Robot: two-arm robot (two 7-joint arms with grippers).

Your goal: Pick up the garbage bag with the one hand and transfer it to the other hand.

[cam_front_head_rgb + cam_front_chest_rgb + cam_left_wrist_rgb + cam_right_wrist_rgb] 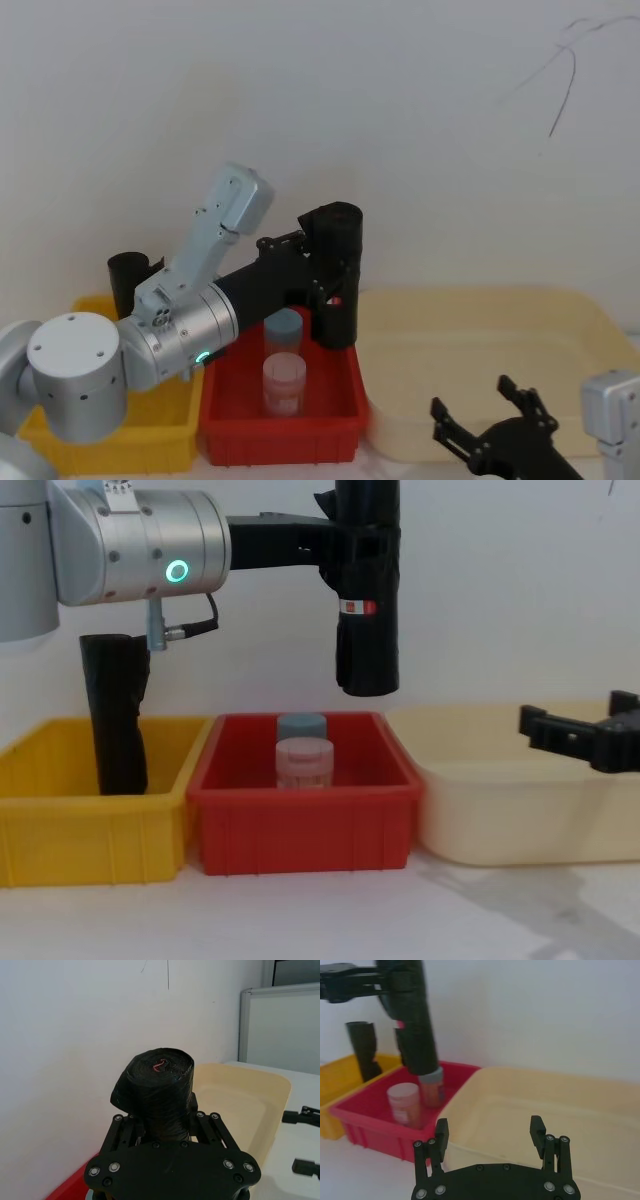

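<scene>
So, white tabletop [500, 920] with three containers lined up along the wall: a big cream tub [500, 820] on the robot's right, a red bin [300, 830] in the middle and a yellow bin [90, 835] on the left. The tub and the yellow bin each sit just beside the red one. The chunky silver-grey left arm [140, 550], green ring [177, 572] glowing on it, reaches in across the yellow bin, and the left gripper [320, 250] has its jaws clamped on the upper part of the garbage bag [368, 650]. The bag is a tall black roll held pretty much upright in the air over the back of the red bin. From the chest view its bottom end hangs clear above the bin's rim, touching nothing below it. You can see the little red-and-white label band [360, 607] about halfway down. A second black roll [115, 715], no label that I can see, stands in the yellow bin, leaning a bit. The right gripper [490, 1127], all black, sits low at the near side of the cream tub, well apart from the bag, jaws spread and nothing in them. Smallest stuff: two little jars in the red bin, a blue-lidded one [301, 725] at the back and a pale pinkish one [303, 763] just in front of it.
</scene>
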